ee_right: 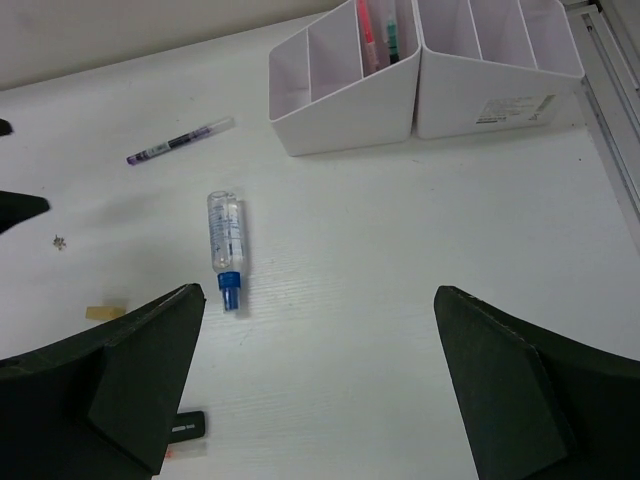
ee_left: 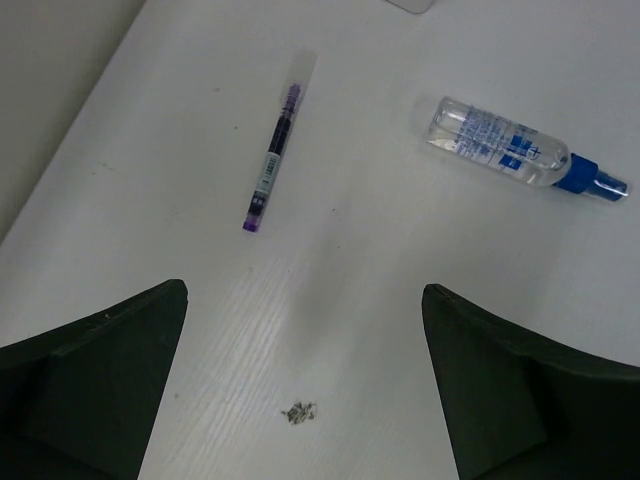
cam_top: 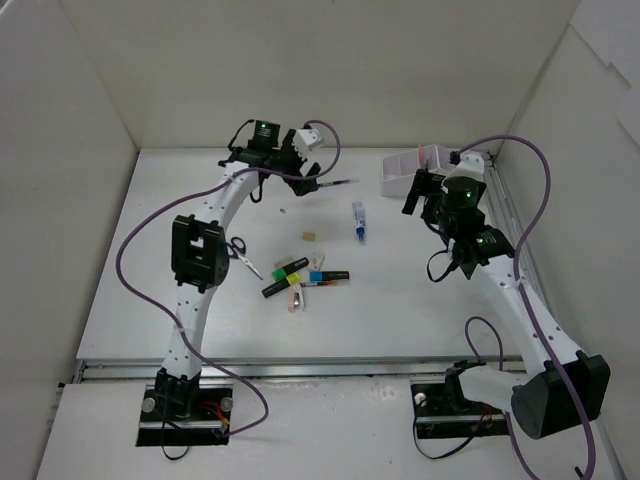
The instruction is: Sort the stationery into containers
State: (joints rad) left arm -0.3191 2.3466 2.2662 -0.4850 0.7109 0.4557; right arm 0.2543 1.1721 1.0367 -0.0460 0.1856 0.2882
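A thin pen (ee_left: pixel 272 158) with a purple end lies on the table ahead of my open left gripper (ee_left: pixel 304 290), which hovers above bare table with nothing between its fingers. To its right lies the blue-tipped clear tube (ee_left: pixel 515 153). From above, that pen (cam_top: pixel 335 184), the tube (cam_top: pixel 358 222), a beige eraser (cam_top: pixel 310 236), scissors (cam_top: pixel 240 255) and a cluster of markers (cam_top: pixel 300 275) are spread over mid-table. The white organiser (ee_right: pixel 420 70) holds a pink pen (ee_right: pixel 367 35) and a green one (ee_right: pixel 392 30). My right gripper (ee_right: pixel 318 292) hangs open and empty in front of it.
White walls close in the table on three sides. A metal rail (cam_top: pixel 505 215) runs along the right edge behind the right arm. A small dark speck of debris (ee_left: pixel 298 411) lies under the left gripper. A tiny beige eraser (cam_top: pixel 284 211) sits left of the tube.
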